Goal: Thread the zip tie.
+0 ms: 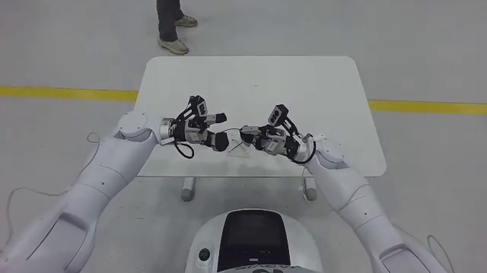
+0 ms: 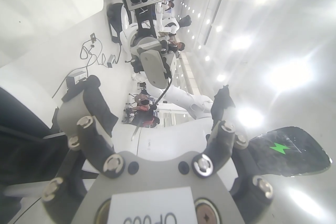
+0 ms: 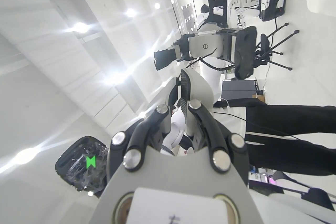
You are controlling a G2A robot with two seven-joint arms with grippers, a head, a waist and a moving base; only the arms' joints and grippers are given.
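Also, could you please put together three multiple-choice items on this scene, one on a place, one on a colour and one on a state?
1. Where are the left claw and the right claw?
A) over the near half of the table, facing each other
B) over its far corners
C) down by the floor

2. What colour is the table top?
A) black
B) white
C) green

3. How is the left claw?
A) shut on a cup
B) wide open
C) shut on nothing

Answers: 1 A, since the top view shows them tip to tip above the near half. 2 B, since its bare top is white. 3 B, since the left wrist view shows its fingers spread far apart.
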